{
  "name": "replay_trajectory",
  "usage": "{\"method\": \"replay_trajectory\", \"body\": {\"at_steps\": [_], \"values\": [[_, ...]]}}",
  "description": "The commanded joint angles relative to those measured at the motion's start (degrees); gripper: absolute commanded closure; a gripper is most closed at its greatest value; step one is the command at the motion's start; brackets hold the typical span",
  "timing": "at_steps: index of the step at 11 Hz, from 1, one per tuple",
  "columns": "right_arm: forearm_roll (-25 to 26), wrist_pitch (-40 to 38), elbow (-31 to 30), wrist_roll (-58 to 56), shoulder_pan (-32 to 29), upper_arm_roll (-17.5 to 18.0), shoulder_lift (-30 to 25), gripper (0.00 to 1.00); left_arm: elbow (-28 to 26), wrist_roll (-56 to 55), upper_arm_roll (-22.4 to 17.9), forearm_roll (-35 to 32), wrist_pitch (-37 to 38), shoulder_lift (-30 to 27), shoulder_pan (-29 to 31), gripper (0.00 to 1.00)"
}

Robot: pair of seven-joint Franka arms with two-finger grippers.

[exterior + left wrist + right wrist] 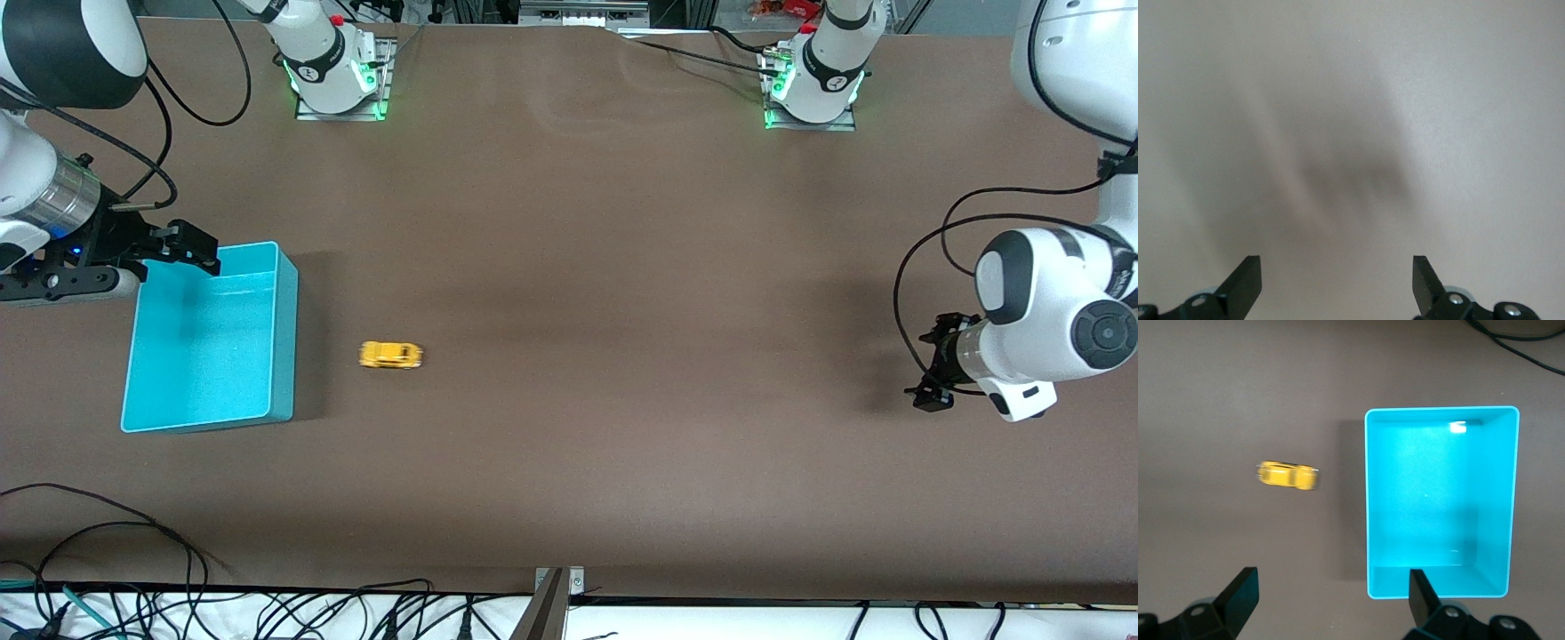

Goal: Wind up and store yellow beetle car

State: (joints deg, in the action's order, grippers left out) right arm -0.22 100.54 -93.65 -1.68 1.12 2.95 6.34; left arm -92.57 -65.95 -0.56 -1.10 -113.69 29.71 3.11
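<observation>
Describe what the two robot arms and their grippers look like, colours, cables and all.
Both arms are glossy white with dark grey joint caps and silver wrist rings. Their bases glow green at the table's edge. Loose black cables loop along each arm. The left gripper and right gripper are black, each with two flat, wedge-shaped black fingers fixed by small silver screws.

My front camera looks down from high across the bench (569, 267). Both wrist cameras face straight down; the right shares the turquoise bin (1441, 500) with it.
</observation>
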Motion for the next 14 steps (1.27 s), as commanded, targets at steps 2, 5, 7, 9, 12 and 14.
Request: {"method": "replay_trajectory", "body": {"at_steps": [2,5,7,9,12,14], "values": [[0.4,-0.5,0.8,-0.2,-0.2,0.2,0.0,0.00,3.9,15.4,0.3,1.6,9.0,-3.4,-0.1,0.00],[0.3,-0.6,0.8,-0.2,-0.1,0.2,0.0,0.00,8.0,29.2,0.3,3.1,16.2,-4.8,-0.1,0.00],[0.3,-0.6,0.8,-0.2,-0.1,0.2,-0.1,0.00,9.8,39.5,0.2,3.0,21.6,-7.3,-0.1,0.00],[0.3,-0.5,1.0,-0.3,0.3,0.5,-0.4,0.00,10.0,42.9,1.0,3.1,23.5,-9.9,-0.2,0.00],[0.3,-0.4,0.9,-0.3,-0.2,0.2,0.1,0.00,9.7,49.1,4.7,3.1,26.3,-13.4,-0.1,0.00],[0.3,-0.3,0.9,-0.1,-0.8,0.1,0.1,0.00,7.1,51.8,4.8,3.2,26.7,-16.3,0.0,0.00]]}}
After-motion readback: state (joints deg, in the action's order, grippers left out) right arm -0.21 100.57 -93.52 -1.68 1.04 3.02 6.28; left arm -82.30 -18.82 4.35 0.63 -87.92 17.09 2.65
